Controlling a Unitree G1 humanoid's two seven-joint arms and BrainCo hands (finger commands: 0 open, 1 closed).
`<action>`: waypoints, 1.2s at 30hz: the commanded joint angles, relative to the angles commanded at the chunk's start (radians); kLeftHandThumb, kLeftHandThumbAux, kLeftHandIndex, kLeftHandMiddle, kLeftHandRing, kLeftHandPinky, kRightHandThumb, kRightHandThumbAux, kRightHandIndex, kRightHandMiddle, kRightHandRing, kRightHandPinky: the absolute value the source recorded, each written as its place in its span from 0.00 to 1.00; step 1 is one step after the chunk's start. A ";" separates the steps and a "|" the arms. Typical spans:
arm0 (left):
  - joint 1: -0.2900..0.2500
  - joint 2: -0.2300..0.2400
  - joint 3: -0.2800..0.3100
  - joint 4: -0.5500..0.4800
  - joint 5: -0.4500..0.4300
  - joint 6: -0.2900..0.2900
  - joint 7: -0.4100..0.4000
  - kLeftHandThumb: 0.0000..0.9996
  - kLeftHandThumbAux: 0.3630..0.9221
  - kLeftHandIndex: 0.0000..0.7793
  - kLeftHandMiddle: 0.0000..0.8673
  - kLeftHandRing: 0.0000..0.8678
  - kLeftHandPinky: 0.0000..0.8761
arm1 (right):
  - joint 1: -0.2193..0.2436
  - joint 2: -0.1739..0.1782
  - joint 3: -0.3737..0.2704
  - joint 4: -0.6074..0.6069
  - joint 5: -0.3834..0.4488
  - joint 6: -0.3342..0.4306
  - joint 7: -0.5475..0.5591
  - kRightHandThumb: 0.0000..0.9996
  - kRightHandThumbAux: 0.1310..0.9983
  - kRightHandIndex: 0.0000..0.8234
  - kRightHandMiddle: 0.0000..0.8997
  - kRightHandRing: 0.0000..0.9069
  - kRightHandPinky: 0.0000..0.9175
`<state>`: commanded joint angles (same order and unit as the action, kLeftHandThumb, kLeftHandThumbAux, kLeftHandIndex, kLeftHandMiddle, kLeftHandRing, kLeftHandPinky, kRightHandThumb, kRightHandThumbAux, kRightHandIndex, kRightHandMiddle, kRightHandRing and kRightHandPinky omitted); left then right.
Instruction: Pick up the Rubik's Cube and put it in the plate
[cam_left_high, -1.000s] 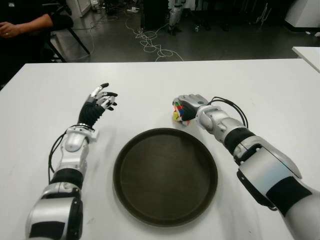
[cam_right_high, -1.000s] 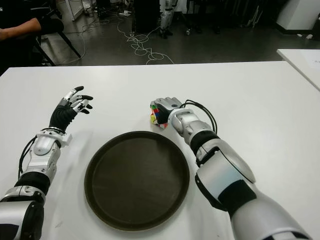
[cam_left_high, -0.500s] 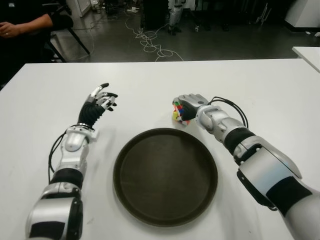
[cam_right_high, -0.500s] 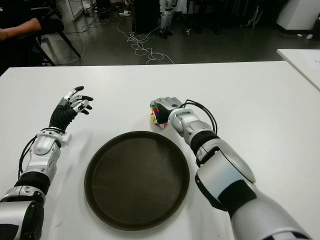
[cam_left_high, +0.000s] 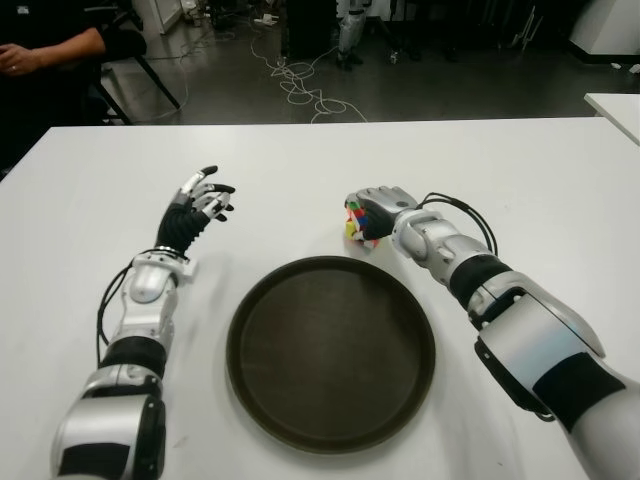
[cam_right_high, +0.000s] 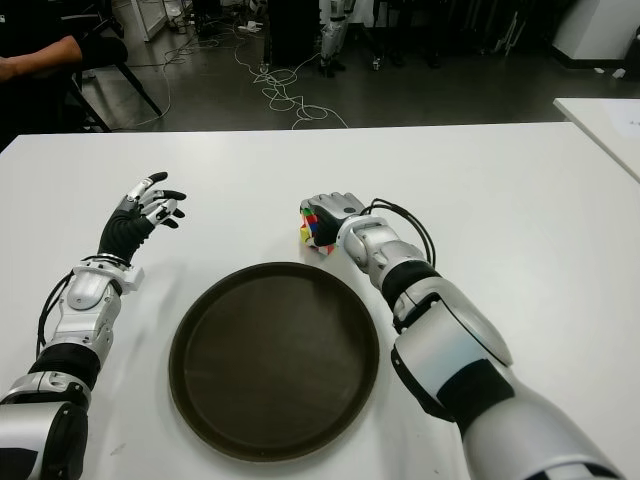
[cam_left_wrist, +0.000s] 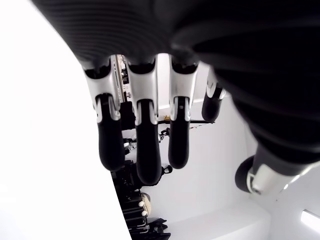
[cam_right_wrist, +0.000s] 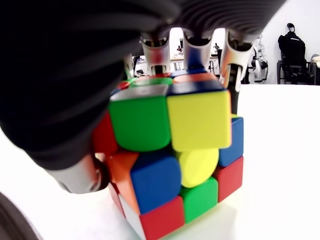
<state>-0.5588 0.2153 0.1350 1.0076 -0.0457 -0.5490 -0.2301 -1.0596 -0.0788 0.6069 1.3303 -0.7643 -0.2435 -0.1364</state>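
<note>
**White table, with the plate as your landmark**

You have a white table (cam_left_high: 520, 170) filling the robot's view, its far edge meeting a dark floor. Take the round dark plate (cam_left_high: 331, 352) as your reference: it lies flat on the table near the front edge, roughly centred. Just beyond its far rim, slightly to the right, you'll find the Rubik's Cube (cam_left_high: 358, 224) on the tabletop; the right wrist view shows its upper layer twisted out of line with the layers below. You can see nothing inside the plate.
</note>
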 joint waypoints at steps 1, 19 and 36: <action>0.000 0.000 0.000 0.000 0.000 -0.002 -0.001 0.11 0.32 0.17 0.40 0.49 0.51 | -0.004 -0.001 0.000 -0.002 -0.001 -0.003 -0.001 0.68 0.70 0.51 0.69 0.71 0.70; -0.010 -0.002 0.000 0.020 0.003 -0.015 0.001 0.10 0.34 0.16 0.41 0.51 0.51 | -0.044 -0.096 -0.014 -0.178 0.000 -0.129 -0.065 0.68 0.70 0.51 0.72 0.76 0.76; -0.028 -0.004 -0.002 0.054 0.014 -0.028 0.015 0.10 0.31 0.16 0.40 0.49 0.50 | 0.188 -0.254 -0.099 -0.738 0.013 -0.109 0.011 0.68 0.70 0.51 0.69 0.71 0.71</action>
<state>-0.5869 0.2113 0.1325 1.0613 -0.0314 -0.5765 -0.2154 -0.8714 -0.3331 0.5076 0.5924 -0.7511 -0.3524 -0.1258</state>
